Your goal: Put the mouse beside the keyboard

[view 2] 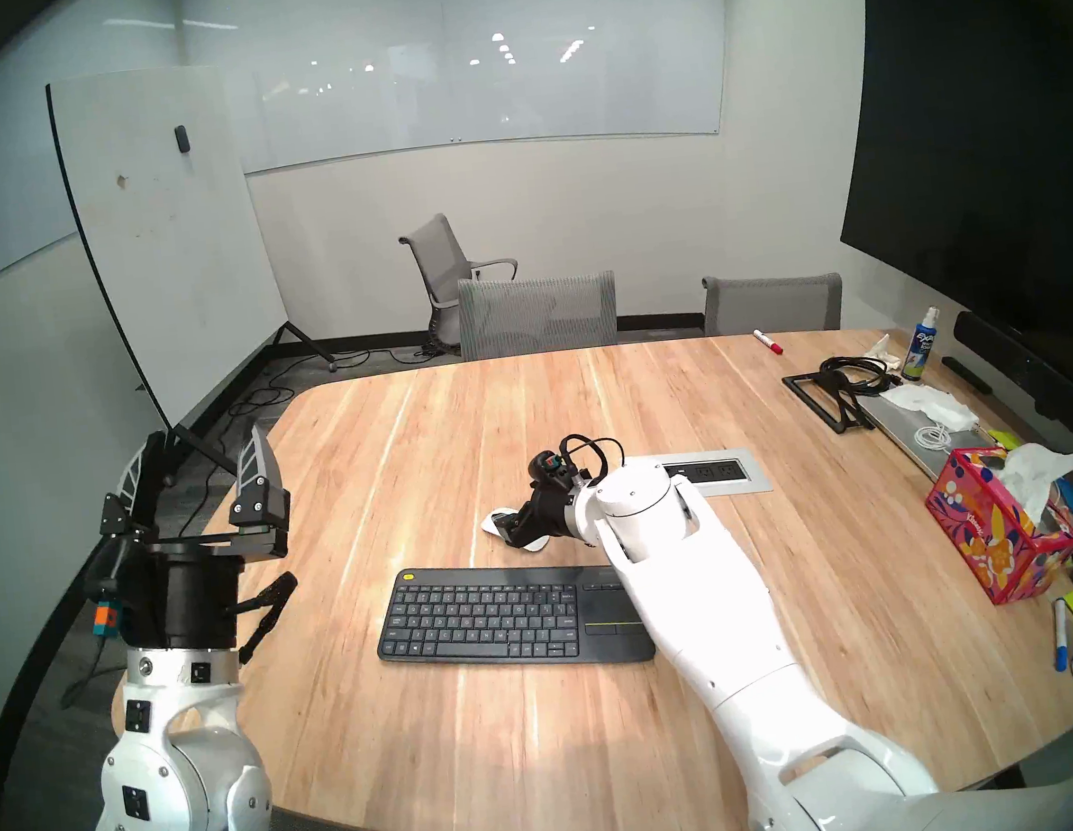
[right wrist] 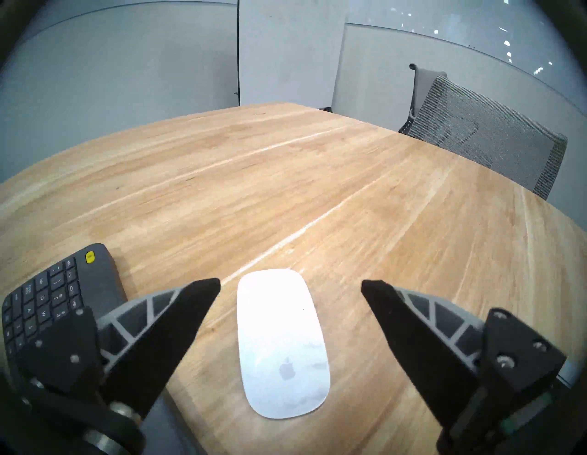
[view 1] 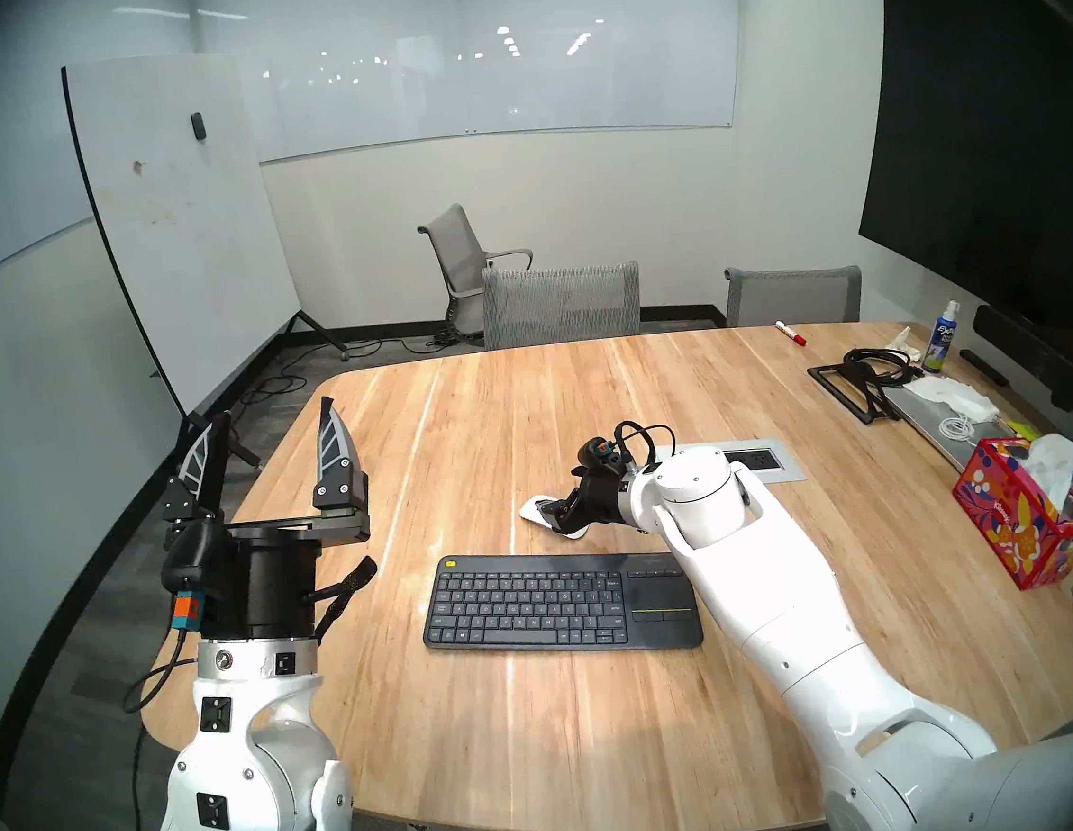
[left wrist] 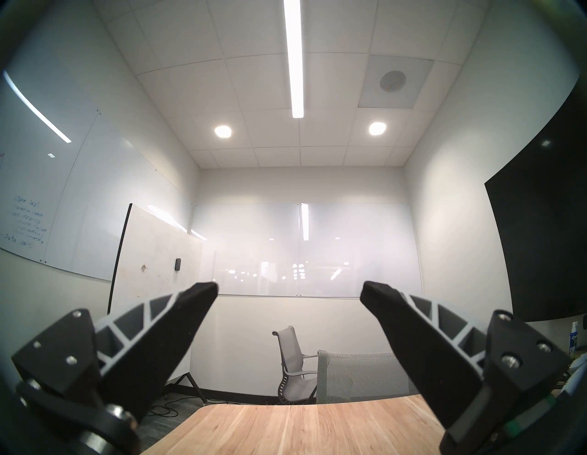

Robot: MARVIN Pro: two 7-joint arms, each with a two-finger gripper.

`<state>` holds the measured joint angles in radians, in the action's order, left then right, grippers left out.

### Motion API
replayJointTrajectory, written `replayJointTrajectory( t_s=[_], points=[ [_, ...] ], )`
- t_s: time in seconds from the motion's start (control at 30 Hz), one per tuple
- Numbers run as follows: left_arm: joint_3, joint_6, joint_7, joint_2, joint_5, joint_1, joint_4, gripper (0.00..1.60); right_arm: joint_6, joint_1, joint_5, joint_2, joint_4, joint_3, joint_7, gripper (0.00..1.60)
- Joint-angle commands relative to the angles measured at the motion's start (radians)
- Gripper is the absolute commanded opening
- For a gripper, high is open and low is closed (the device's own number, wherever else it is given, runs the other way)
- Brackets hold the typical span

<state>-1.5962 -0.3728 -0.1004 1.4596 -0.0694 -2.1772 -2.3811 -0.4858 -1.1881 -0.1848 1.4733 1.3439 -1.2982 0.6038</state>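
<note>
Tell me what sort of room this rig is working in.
Most likely an office meeting room: a large wooden table ringed by grey mesh chairs, whiteboards along the wall plus a rolling one, and a big dark screen on the right wall.

Two glossy white, rounded arm shells with small black square markings and silver screws end in black cylindrical wrists. The left gripper (view 1: 271,433) carries black wedge fingers (left wrist: 178,321) with grey lattice ribs, an orange-teal connector and looping black cables.
</note>
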Motion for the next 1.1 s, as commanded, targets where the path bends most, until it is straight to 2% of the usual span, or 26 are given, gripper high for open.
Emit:
replayJointTrajectory(
  t_s=[0.0,0.6,1.07],
  points=[
    [0.001,-0.002,0.001,0.000,-0.002,0.001,-0.017,1.60,-0.026,0.038,0.011,-0.007,-0.006,-0.005,0.035,1.60],
    [0.001,-0.002,0.001,0.000,-0.002,0.001,-0.017,1.60,-0.060,0.083,0.021,-0.034,-0.072,0.002,0.151,1.60],
    [0.001,-0.002,0.000,0.000,-0.002,0.001,-0.017,1.60,-0.040,0.141,0.013,-0.008,-0.163,0.010,0.168,1.60]
  ],
)
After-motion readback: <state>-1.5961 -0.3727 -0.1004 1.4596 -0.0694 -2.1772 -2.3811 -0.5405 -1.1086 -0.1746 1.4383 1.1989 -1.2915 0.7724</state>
